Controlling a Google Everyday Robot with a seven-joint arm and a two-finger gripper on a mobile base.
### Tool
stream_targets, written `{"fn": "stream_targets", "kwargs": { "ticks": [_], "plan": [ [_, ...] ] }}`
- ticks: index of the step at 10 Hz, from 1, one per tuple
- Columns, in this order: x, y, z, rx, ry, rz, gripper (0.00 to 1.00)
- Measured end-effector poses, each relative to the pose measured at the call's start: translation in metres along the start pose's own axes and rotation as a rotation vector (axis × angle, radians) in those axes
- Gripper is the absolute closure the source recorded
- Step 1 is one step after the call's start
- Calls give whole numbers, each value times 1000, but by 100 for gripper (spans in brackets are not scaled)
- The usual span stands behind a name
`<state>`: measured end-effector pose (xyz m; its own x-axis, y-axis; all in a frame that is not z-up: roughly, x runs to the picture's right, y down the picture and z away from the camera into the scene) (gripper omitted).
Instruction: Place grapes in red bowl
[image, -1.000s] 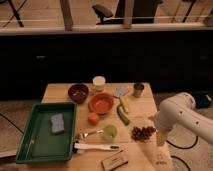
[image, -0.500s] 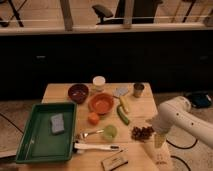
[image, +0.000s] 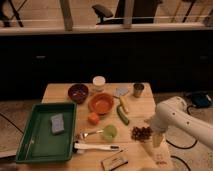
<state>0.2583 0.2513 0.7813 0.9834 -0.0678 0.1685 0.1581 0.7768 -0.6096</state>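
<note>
The tool (image: 157, 138) is hovering wide open just right of the grapes (image: 141, 133), which are lying unheld on the tabletop (image: 59, 92), apart from the red bowl (image: 101, 104); the jaws are probably standing wide to straddle the bunch before closing

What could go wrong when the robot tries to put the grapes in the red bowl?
The hand hangs just right of the grapes, close to the table's right edge, so a clumsy poke might roll them off. A long green vegetable lies between the grapes and the red bowl; carrying them too low could knock it.
</note>
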Motion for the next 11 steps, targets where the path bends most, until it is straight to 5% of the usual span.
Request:
{"fn": "stream_targets", "kwargs": {
  "ticks": [11],
  "plan": [
    [0,-5,20,-27,-30,-8,20]
  ]
}}
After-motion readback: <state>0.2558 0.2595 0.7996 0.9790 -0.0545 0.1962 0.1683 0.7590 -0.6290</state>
